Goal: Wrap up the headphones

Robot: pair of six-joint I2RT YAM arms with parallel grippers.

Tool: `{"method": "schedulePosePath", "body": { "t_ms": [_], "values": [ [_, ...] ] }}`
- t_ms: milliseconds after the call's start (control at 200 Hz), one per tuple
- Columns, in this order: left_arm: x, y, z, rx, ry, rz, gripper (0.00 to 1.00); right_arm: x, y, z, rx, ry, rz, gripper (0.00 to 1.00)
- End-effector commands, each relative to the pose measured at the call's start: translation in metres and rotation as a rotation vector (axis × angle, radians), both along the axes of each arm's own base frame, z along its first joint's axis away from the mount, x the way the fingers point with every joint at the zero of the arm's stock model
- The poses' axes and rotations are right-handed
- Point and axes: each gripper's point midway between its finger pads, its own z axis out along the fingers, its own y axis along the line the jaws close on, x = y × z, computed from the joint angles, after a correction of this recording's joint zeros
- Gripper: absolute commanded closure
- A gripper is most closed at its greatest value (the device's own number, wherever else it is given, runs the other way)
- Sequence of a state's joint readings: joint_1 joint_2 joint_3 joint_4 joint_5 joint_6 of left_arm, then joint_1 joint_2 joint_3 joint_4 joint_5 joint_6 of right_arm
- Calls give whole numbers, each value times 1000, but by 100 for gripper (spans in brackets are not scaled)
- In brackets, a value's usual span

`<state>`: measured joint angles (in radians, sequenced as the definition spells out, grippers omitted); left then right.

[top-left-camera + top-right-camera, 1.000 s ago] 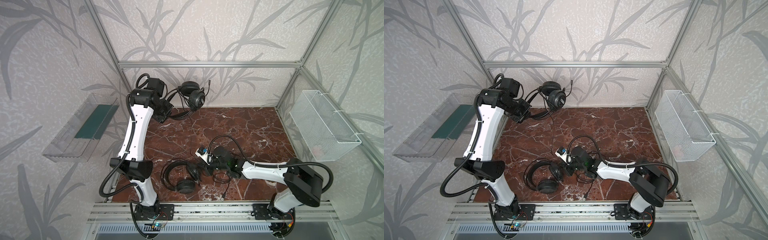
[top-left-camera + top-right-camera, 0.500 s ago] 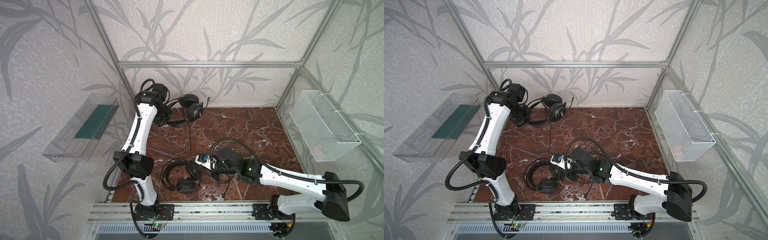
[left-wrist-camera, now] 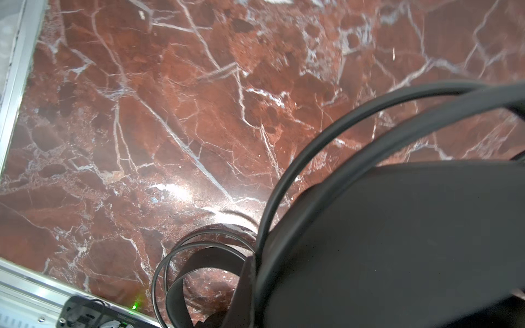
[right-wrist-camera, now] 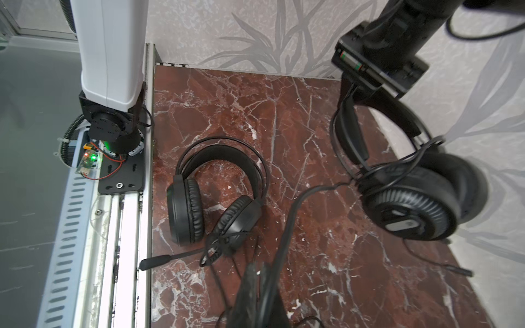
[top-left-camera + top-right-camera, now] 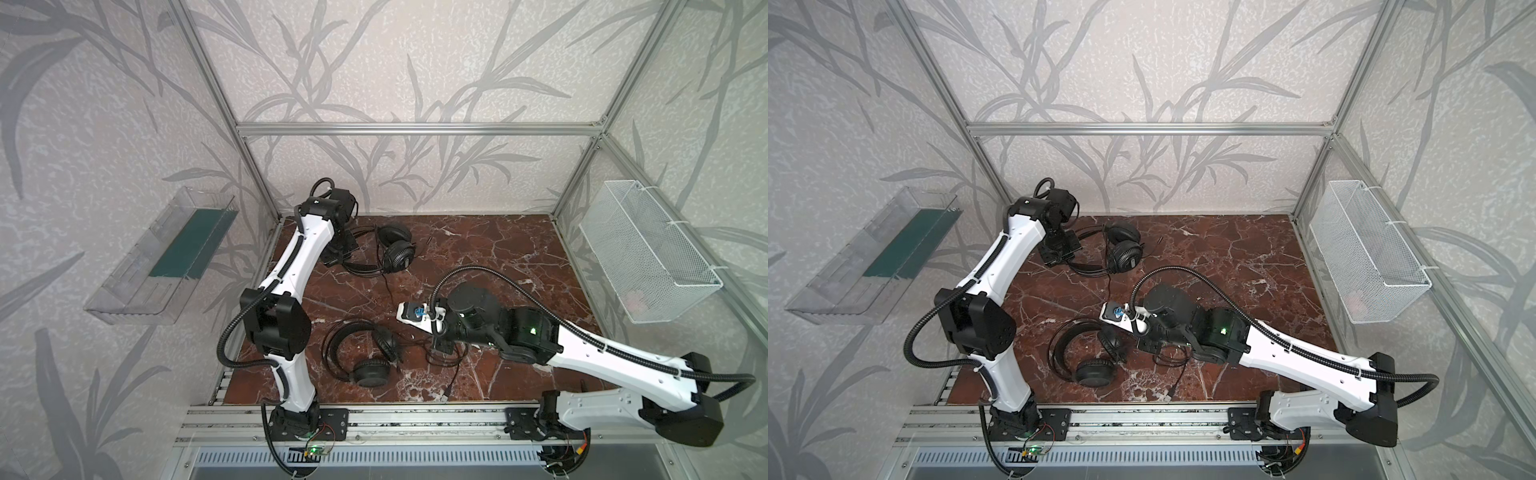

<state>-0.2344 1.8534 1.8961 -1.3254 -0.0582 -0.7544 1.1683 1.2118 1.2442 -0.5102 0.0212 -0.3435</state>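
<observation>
Right wrist view: right tool [image 4: 257, 269], tips in view at the bottom edge, pinches a cable [image 4: 292, 215]; left tool [image 4: 352, 91] clamps a headband [image 4: 350, 133].

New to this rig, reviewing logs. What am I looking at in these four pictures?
Two white robot arms with two-finger grippers stand at a red marble tabletop. Two pictures look down from overhead and are nearly identical; the other two come from a camera on each wrist. The left gripper is shut on the headband of the black ridged-cup headset at the back. The right gripper is shut on a black cable that seems to run to that headset. A second black headset with a boom microphone lies on the marble near the front.
</observation>
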Motion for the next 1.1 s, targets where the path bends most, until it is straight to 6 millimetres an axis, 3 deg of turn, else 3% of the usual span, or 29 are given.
{"method": "schedulePosePath", "body": {
  "t_ms": [0, 190, 365, 725, 910, 1095],
  "values": [
    [8, -5, 20, 61, -128, -63, 100, 6, -13, 17, -68, -101, -8, 100],
    [-3, -8, 13, 102, -147, -122, 100, 15, -19, 50, -64, -215, -24, 100],
    [-12, -9, 9, 93, -199, -159, 100, 19, -11, 70, -71, -249, -6, 100],
    [-27, -40, -11, -34, -190, -249, 100, 35, 34, 75, -129, -288, 36, 100],
    [-39, -50, -10, -86, -207, -309, 100, 58, 38, 67, -221, -390, -4, 100],
    [-56, -56, -7, -126, -243, -373, 100, 78, 30, 67, -189, -327, -30, 100]
  ]
}}
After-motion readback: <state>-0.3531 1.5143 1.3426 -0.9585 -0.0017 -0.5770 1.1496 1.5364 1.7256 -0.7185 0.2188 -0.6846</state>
